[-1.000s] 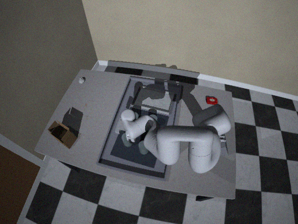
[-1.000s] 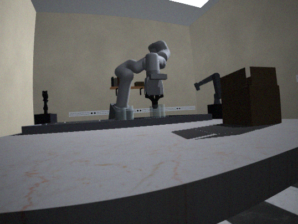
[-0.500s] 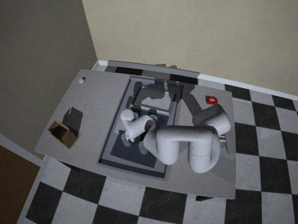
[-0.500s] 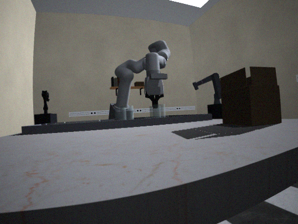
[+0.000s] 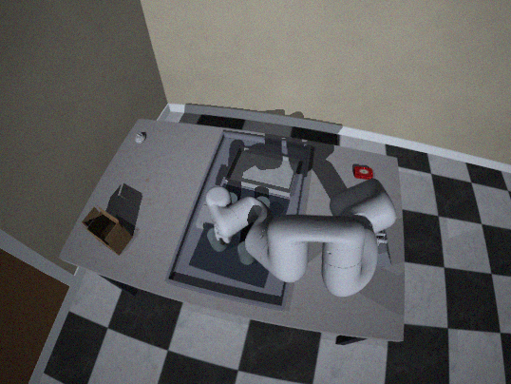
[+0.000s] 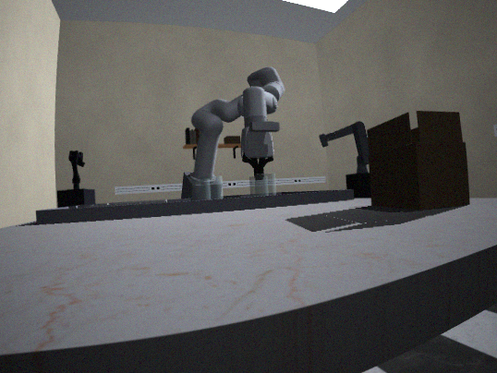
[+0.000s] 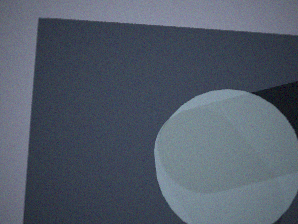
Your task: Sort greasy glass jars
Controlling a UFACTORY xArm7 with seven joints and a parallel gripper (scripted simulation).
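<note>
I see a big gray surface [image 5: 161,181] with a sunken sink [image 5: 199,238] in the middle of it. A dark mat [image 7: 100,110] lies in the near part of the sink, and a pale tray [image 5: 268,173] sits in the far part, under the arm's shadow.

The white robot arm [image 5: 304,238] stands on the right side of the surface and bends over the mat. Its hand [image 6: 259,173] points straight down. The two fingers are squeezed all the way together, and nothing is between them. The tip of the hand is right at the top of a glass jar [image 6: 263,184], or just above it; I cannot tell if they touch.

From the side I see pale, see-through jars standing upright on the mat. There is a pair under the hand and another pair [image 6: 205,189] near the bottom of the arm. From above, the arm hides most of them, so I only see bits of pale green glass poking out around it.

The camera on the arm looks straight down at one round jar [image 7: 225,155]. It sits on the mat, near the mat's corner, with a dark shadow beside it. All the jars that I can see are on the mat.

An open brown box [image 5: 108,230] sits on the left end of the surface, well apart from the sink. A small red thing [image 5: 363,171] lies on the far right side.
</note>
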